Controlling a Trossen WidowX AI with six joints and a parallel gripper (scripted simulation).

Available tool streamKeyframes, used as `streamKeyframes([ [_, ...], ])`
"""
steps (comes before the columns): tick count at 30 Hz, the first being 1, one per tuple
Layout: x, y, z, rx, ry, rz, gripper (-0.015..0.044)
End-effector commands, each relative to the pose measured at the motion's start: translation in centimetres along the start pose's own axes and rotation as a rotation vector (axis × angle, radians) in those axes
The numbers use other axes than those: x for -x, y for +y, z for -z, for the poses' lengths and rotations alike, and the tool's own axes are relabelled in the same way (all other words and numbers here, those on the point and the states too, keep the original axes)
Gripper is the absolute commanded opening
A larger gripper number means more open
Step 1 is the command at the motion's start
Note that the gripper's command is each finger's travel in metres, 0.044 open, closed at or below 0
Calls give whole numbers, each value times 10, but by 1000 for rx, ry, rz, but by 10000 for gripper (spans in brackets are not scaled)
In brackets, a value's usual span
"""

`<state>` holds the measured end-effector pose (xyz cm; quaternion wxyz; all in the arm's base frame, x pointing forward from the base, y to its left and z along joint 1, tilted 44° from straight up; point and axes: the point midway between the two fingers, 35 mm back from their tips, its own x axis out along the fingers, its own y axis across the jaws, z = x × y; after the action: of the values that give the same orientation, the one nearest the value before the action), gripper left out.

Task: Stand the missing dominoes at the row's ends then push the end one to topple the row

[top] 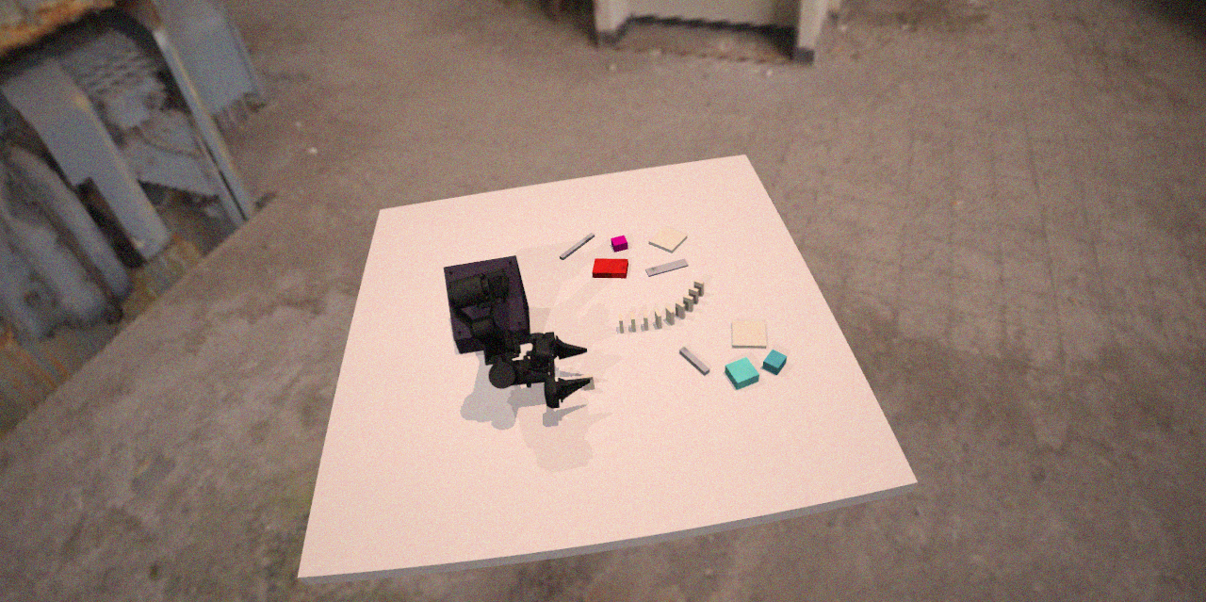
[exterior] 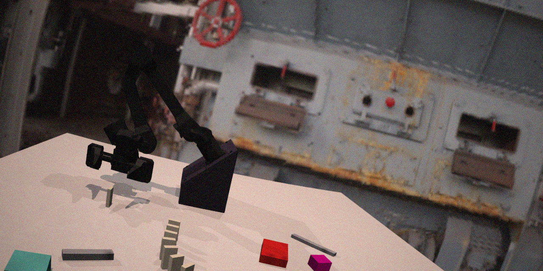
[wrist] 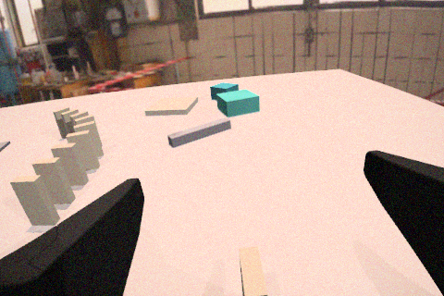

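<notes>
A curved row of several pale dominoes (top: 661, 313) (exterior: 170, 246) (wrist: 68, 154) stands on the white table (top: 472, 496). One more pale domino (exterior: 109, 196) stands upright by itself, well short of the row's near end. My gripper (top: 583, 366) (exterior: 117, 163) (wrist: 255, 176) is wide open and empty. It hangs just above and behind that lone domino, with the fingers clear of it on both sides. Grey bars lie flat: one (top: 693, 359) (exterior: 87, 254) (wrist: 199, 133) near the teal blocks, two more (top: 666, 268) (top: 577, 246) beyond the row.
Two teal blocks (top: 741, 372) (top: 774, 360) (wrist: 237, 102), a red block (top: 610, 267) (exterior: 274, 252), a magenta cube (top: 619, 242) (exterior: 319, 262) and two beige tiles (top: 667, 238) (top: 748, 333) lie around the row. The dark robot base (top: 484, 295) (exterior: 206, 182) stands left of the row.
</notes>
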<state>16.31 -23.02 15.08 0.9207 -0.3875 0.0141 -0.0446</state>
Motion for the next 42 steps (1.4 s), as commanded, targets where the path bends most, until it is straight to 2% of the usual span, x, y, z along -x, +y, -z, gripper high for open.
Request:
streamKeyframes([
  [1, -4, -9, -9, 50, -8, 3, 440],
  [3, -12, -24, -16, 107, -20, 8, 440],
  [7, -41, -34, -11, 44, 12, 25, 440],
  [12, -85, -40, -5, -20, 107, 27, 440],
  [17, -112, -37, 8, 44, 310, 0, 440],
  [21, -122, -22, 18, 191, 564, -125, 440],
  [24, -116, -5, 18, 366, 765, -306, 440],
  [29, -83, 6, -6, 771, 1026, -678, 440],
  [33, -59, 9, -20, 941, 1102, -886, 440],
  [42, -32, 4, -40, 1149, 1161, -1119, 440],
])
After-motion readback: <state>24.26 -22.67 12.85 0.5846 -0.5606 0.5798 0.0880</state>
